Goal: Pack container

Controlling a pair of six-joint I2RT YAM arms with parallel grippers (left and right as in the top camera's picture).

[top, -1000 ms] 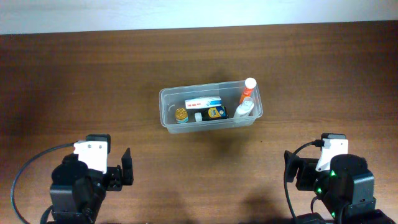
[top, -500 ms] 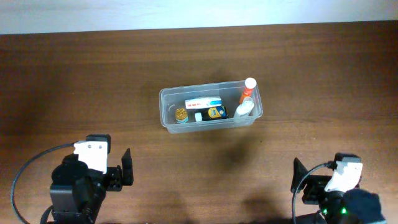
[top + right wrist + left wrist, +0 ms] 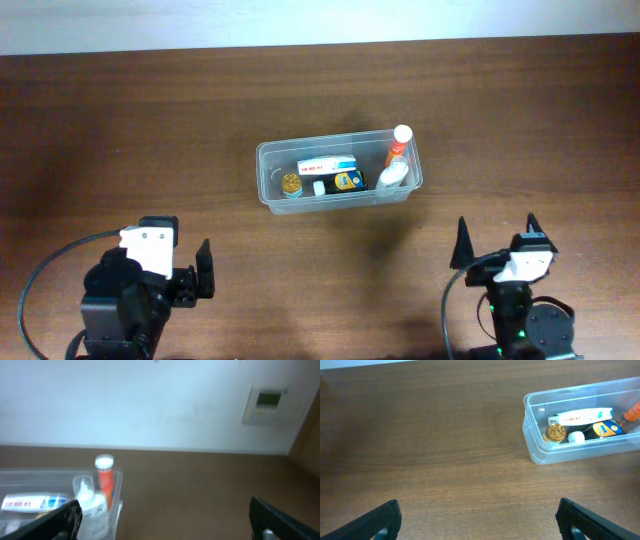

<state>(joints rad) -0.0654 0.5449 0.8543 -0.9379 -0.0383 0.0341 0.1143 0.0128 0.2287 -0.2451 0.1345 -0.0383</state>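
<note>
container [image 3: 262, 178]: mid-desk [image 3: 120, 120], well apart from both hands | inside: gold-lidded jar [image 3: 291, 184], white-and-blue box [image 3: 333, 172] with red print too small to read, white bottle [image 3: 392, 176], orange bottle [image 3: 400, 141] | left hand [image 3: 477, 509]: spread wide | right hand [image 3: 165, 509]: spread wide

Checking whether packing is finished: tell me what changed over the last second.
The right hand pulled back toward the near edge, then came forward again turned, its fingers now spread and pointing toward the far side; it holds nothing. The left hand, the container and the items in it stayed put.
</note>
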